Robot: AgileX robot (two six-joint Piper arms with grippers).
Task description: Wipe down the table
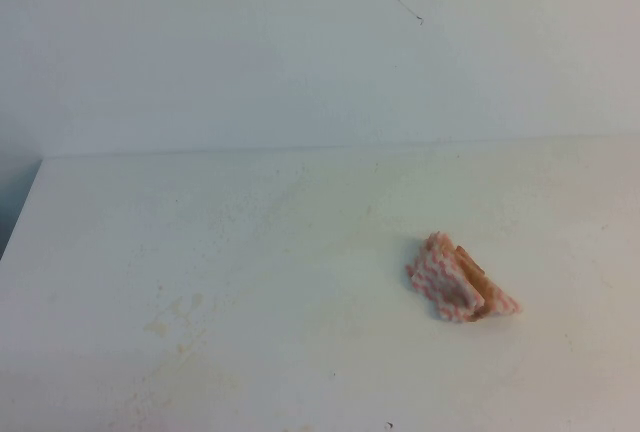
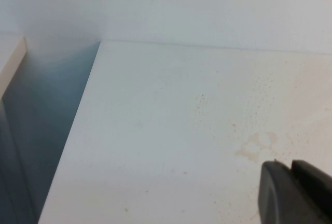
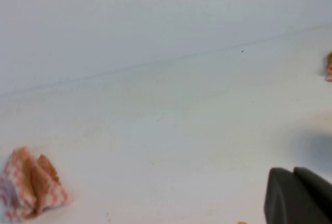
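**Cloth lies loose on the table's right half, both grippers closed and empty**

The white table runs back to a pale wall. The cloth – crumpled, pink-and-white patterned, with a tan fold showing in its middle – sits on the right half of the table, roughly midway between the centre and the right edge and well clear of the back edge. Nothing touches it.

A faint yellowish stain marks the left half of the table, toward the front, with lighter speckling spread around it.

Neither arm shows in the high view. In the left wrist view the left gripper is above the left part of the table, near the stain, with the table's left edge and back-left corner in sight beyond it. Its dark fingers lie together with only a thin seam between them, holding nothing.

In the right wrist view the right gripper is above bare tabletop – its jaws are closed and empty. The cloth lies well apart from it on the surface. A small orange-brown thing shows at that view's margin; what it is cannot be told.
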